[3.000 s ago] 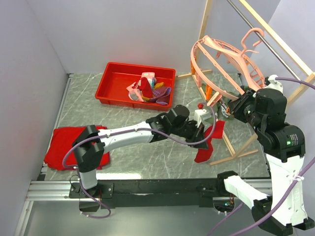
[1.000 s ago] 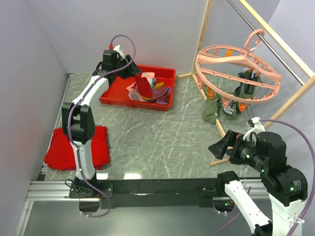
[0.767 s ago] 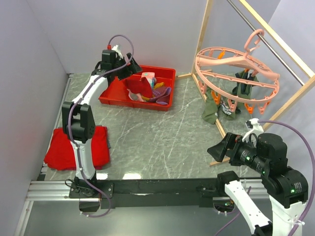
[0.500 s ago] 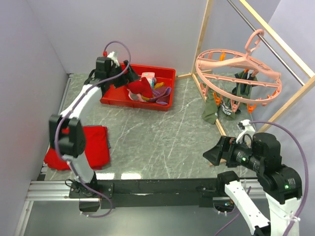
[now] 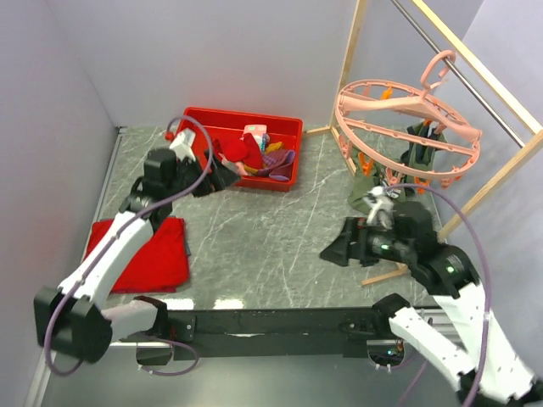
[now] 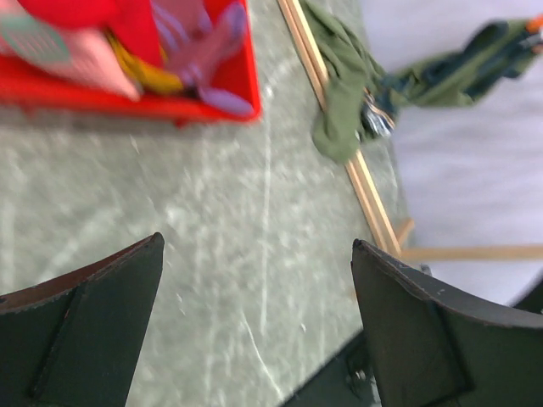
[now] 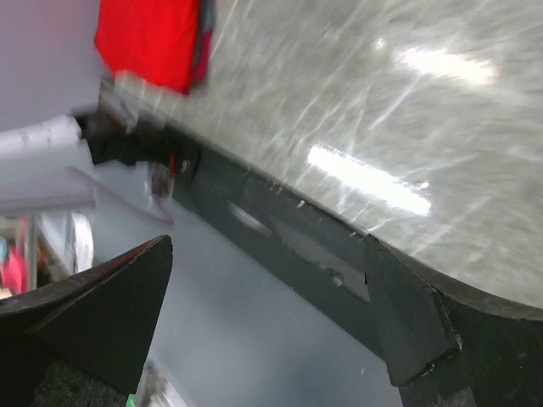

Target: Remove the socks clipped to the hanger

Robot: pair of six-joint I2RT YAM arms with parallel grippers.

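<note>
The pink ring hanger hangs from the rail at the right. An olive green sock and a darker green one dangle from its clips; the left wrist view has the olive sock draped by the wooden frame. Several loose socks lie in the red tray, a red one on top. My left gripper hovers open and empty just in front of the tray. My right gripper is open and empty above the table's near right, well below the hanger.
A wooden-framed rail with floor bars stands at the right. A flat red cloth lies near the left front edge. The black front rail of the table shows under the right gripper.
The left gripper opened over the tray, left the red sock there and drew back toward the near side. The right arm swung left and lower, out over the table.
</note>
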